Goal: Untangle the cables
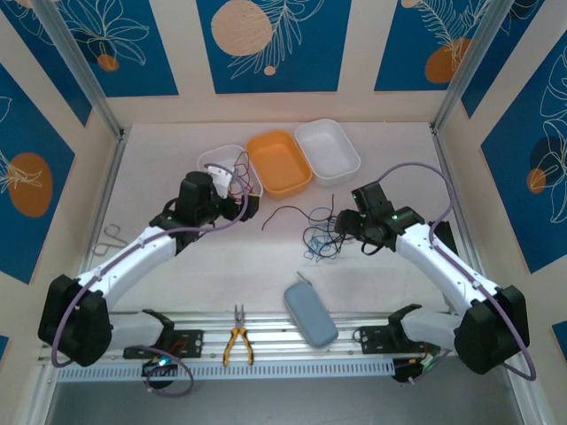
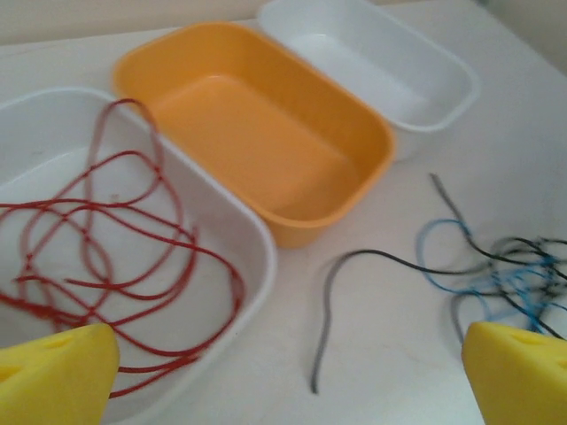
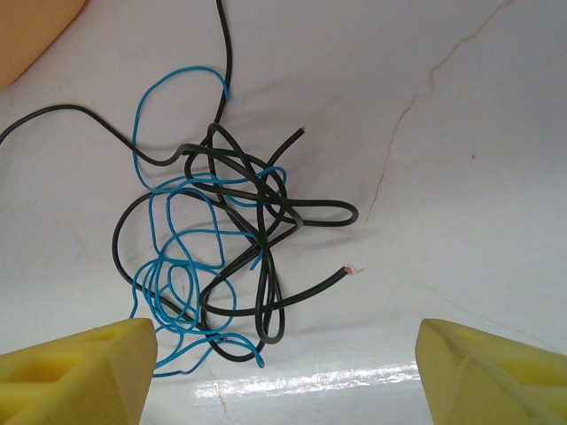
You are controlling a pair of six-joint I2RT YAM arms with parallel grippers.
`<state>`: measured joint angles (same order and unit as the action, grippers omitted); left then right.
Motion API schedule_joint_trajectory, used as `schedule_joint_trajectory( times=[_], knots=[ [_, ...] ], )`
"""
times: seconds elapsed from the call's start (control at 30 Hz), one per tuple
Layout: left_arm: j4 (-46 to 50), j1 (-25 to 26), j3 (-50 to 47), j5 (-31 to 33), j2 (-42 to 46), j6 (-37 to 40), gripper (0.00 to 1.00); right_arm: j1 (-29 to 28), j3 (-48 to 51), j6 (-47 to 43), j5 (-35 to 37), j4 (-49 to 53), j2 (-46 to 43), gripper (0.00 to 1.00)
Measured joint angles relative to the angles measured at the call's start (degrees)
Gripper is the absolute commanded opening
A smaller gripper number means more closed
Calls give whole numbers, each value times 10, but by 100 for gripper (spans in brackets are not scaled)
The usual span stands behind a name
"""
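My right gripper (image 3: 283, 376) hung wide open over the black and blue cables (image 3: 221, 230), a tangle in the middle of the table (image 1: 266, 266); one blue loop hid behind a fingertip (image 3: 80, 372). My left gripper (image 2: 292, 372) was wide open too, fingertips (image 2: 53, 372) cut off. By the far edge, the near white tub (image 2: 266, 257) held the red cable (image 2: 115, 266). The orange tub (image 2: 221, 133) and far white tub (image 2: 354, 62) were empty.

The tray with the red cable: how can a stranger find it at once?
Three trays stand in a row at the far side of the table. It is the leftmost, a white tray beside the orange tray. Unlike the other white tray, which is empty, it holds the red cable.
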<state>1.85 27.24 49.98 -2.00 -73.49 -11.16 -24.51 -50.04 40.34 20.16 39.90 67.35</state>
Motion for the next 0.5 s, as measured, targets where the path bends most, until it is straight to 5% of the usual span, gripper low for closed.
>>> schedule_joint_trajectory(
  times=[0.13, 0.5],
  knots=[
    [47, 0, 116, 81, -96, -18, 67, 0, -5, -1, -3, -1, 18, 79],
    [145, -30, 478, 165, -409, -25, 57, 2, -5, 0, -5, -2, 22, 82]
  ],
)
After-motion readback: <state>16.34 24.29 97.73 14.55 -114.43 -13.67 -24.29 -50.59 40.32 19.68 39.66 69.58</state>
